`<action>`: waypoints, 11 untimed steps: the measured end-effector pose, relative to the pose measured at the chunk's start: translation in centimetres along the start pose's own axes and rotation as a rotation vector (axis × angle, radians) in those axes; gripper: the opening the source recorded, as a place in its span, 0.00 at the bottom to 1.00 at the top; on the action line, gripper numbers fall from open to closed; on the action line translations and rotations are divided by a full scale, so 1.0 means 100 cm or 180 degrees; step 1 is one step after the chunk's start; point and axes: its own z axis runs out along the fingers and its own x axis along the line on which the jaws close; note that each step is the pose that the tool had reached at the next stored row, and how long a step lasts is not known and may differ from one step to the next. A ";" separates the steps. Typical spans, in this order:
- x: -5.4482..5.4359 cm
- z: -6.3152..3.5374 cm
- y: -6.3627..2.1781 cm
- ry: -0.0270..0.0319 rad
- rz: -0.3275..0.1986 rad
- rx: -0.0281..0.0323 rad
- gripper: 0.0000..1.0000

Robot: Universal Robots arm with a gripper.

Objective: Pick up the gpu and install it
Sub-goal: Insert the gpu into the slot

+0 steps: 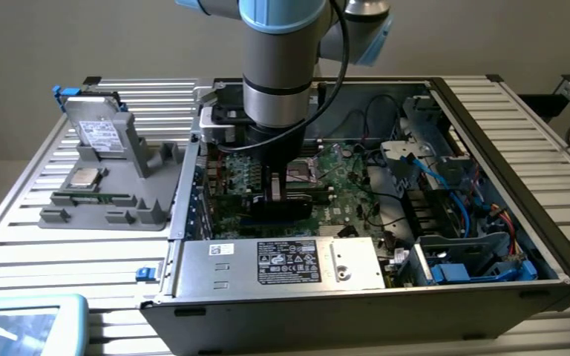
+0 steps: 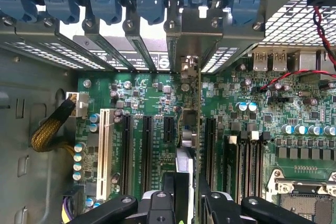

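Gpu [image 2: 190, 129] stiff, thin, fragile, we judge; our gripper [image 2: 190, 195] partly closed on its top edge, card upright over motherboard [image 2: 147, 98] slot.

gpu [image 2: 190, 129] | I see it edge-on, upright over the motherboard slots | silver bracket end toward the rear slot covers

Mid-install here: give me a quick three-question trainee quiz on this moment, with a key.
1. True or false: the claw is down inside the open computer case.
2. What is between the claw's fingers? A) memory stick B) gpu C) boxy drive
3. Fill in: the grey parts holder stands outside the case, on the exterior view's ____.
Key: 1 true; 2 B; 3 left.
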 end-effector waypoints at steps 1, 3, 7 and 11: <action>0.000 0.0000 0.0000 0.0000 0.0000 0.0000 0.27; 0.000 0.0000 0.0000 0.0000 -0.0002 0.0000 0.27; 0.000 0.0000 0.0000 0.0000 -0.0006 0.0000 0.27; 0.000 0.0000 0.0000 0.0000 -0.0011 0.0000 0.27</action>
